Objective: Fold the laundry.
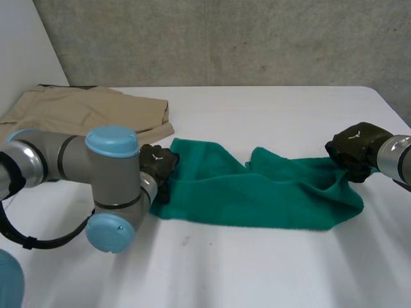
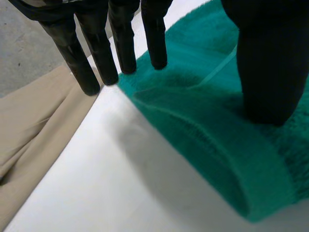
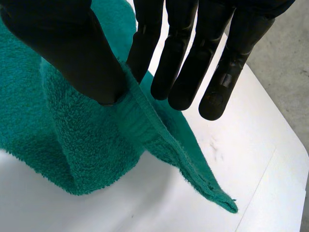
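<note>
A green towel (image 1: 257, 192) lies stretched sideways across the middle of the white table (image 1: 270, 269). My left hand (image 1: 158, 165) is at its left end. There the fingers (image 2: 120, 38) are straight, their tips at the edge of the towel (image 2: 207, 111), and the thumb (image 2: 270, 63) rests on top of the cloth, apart from them. My right hand (image 1: 354, 149) is at the towel's right end, a little above the table. Its thumb (image 3: 72, 53) and fingers pinch the hemmed edge of the towel (image 3: 72, 145), and a corner hangs down below the grip.
Beige trousers (image 1: 83, 112) lie folded at the table's back left, close behind my left hand, and reach just past its fingertips (image 2: 29, 135). A grey wall runs along the far side. Bare table stretches in front of the towel and to the back right.
</note>
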Controlling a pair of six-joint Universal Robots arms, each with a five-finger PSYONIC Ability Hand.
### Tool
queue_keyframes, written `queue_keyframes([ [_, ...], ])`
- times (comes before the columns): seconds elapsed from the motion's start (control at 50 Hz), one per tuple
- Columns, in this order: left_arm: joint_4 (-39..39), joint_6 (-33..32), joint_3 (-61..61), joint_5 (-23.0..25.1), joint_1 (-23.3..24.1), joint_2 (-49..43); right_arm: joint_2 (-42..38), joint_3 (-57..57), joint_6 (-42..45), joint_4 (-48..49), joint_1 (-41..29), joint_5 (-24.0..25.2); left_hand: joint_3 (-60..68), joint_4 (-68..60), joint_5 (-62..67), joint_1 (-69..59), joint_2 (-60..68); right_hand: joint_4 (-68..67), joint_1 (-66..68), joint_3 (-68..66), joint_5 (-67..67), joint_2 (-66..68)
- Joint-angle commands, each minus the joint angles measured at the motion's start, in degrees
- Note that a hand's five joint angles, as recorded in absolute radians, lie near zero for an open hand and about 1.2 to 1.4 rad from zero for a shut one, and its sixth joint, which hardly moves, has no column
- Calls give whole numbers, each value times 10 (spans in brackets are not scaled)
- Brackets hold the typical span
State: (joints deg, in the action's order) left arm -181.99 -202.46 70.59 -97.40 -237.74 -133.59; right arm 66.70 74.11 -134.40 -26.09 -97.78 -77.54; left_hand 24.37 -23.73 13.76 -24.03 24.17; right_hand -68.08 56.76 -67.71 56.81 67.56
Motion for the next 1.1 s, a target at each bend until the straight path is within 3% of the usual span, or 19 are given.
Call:
queue_keyframes([
  [0.02, 3, -39, -4, -11, -4, -6, 0, 7, 1, 6, 8, 0, 148, -154, 154, -151, 150, -119, 232, -123, 132, 124],
  [0.1, 8, -40, -2, -11, -4, -7, 0, 9, 1, 7, 13, -1, 260, -267, 266, -264, 262, -119, 232, -123, 132, 124],
  [0.2, 17, -40, -5, -14, -4, 2, 0, 5, 1, 10, 20, -1, 556, -562, 562, -559, 558, -119, 232, -123, 132, 124],
  [0.32, 15, -37, 1, -28, -2, 48, 8, -8, 0, 10, 22, -3, 556, -563, 562, -560, 558, -119, 232, -123, 132, 124],
  [0.56, -5, -21, 42, -36, -20, 307, 101, -71, 1, -3, 47, -4, 556, -563, 562, -560, 558, -119, 232, -123, 132, 124],
  [0.68, -11, -17, 83, -20, -21, 328, 118, -56, 2, -10, 50, -4, 556, -563, 562, -560, 558, -119, 232, -123, 132, 124],
  [0.7, -12, -16, 90, -14, -22, 325, 118, -50, 0, -11, 50, -4, 450, -456, 456, -453, 452, -119, 232, -123, 132, 124],
  [0.72, -13, -15, 103, 0, -24, 314, 118, -35, 0, -11, 51, -1, 58, -64, 64, -61, 60, -119, 232, -123, 132, 124],
  [0.74, -12, -12, 110, 9, -23, 297, 119, -29, 0, -11, 51, 2, -70, 63, -64, 66, -68, -119, 232, -123, 132, 124],
  [0.76, -12, -8, 112, 17, -22, 280, 120, -18, 0, -8, 51, 3, -98, 91, -91, 94, -95, -119, 232, -123, 132, 124],
  [0.92, 1, 35, 82, 51, -18, 97, 118, 11, 4, -7, 46, 8, -96, 90, -90, 93, -94, -119, 232, -123, 132, 124],
  [1.1, 3, 33, 45, 51, -25, 39, 114, 17, 4, -5, 50, 8, -26, 19, -19, 22, -23, -119, 232, -123, 132, 124],
])
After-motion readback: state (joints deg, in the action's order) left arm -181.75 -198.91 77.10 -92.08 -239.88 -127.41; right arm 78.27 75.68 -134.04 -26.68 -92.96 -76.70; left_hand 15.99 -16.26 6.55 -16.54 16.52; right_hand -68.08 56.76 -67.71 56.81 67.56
